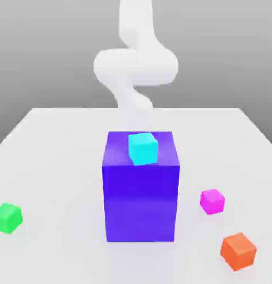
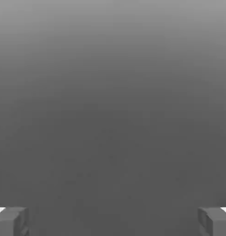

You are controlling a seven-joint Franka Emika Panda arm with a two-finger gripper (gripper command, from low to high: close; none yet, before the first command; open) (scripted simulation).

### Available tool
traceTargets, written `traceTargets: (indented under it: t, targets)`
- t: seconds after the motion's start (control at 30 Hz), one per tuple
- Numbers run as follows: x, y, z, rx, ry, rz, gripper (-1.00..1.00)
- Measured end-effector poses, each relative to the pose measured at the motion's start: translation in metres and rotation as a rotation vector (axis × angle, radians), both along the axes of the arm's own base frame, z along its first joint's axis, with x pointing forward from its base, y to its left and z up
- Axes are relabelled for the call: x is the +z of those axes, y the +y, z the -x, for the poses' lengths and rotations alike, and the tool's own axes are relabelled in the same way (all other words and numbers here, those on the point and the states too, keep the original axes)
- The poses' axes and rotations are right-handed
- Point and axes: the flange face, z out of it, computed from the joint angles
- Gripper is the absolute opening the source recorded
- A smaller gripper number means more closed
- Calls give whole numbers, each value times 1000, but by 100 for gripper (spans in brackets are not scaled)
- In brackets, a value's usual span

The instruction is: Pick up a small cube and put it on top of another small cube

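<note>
The small cube (image 1: 212, 201), plain magenta-pink, rests on the white table (image 1: 55, 166) to the exterior view's right of the big blue-violet block (image 1: 141, 194). A small cyan cube (image 1: 142, 148) sits on top of that block. My white arm (image 1: 135, 66) rises behind the block, far from the magenta cube. In the hand view my gripper (image 2: 113, 221) is open. Its two grey fingertips (image 2: 11, 221) stand wide apart with only a grey background between them.
An orange cube (image 1: 238, 250) lies near the front at the exterior view's right. A green cube (image 1: 7, 217) lies at the front left. The tall blue-violet block stands in the middle of the table, between the arm and the front.
</note>
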Motion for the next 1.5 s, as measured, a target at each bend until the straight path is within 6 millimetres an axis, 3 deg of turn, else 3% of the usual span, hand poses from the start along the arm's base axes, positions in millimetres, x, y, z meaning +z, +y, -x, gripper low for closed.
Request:
traceTargets:
  t: [0.17, 0.37, 0.47, 0.6, 0.8, 1.07, 1.1, 1.33, 1.5]
  targets:
    - [-107, 58, -34, 309, 135, 162, 0]
    - [-232, 123, -28, 689, 269, 334, 0]
    - [-293, 150, -8, 888, 329, 413, 0]
    - [-368, 175, 32, 1159, 402, 510, 0]
    - [-462, 191, 111, 1568, 491, 633, 0]
    - [-530, 189, 120, 1614, 505, 643, 0]
    - [-535, 188, 120, 1614, 505, 643, -100]
    - [-535, 188, 120, 1615, 507, 643, -100]
    - [-499, 189, 119, 1614, 507, 643, -100]
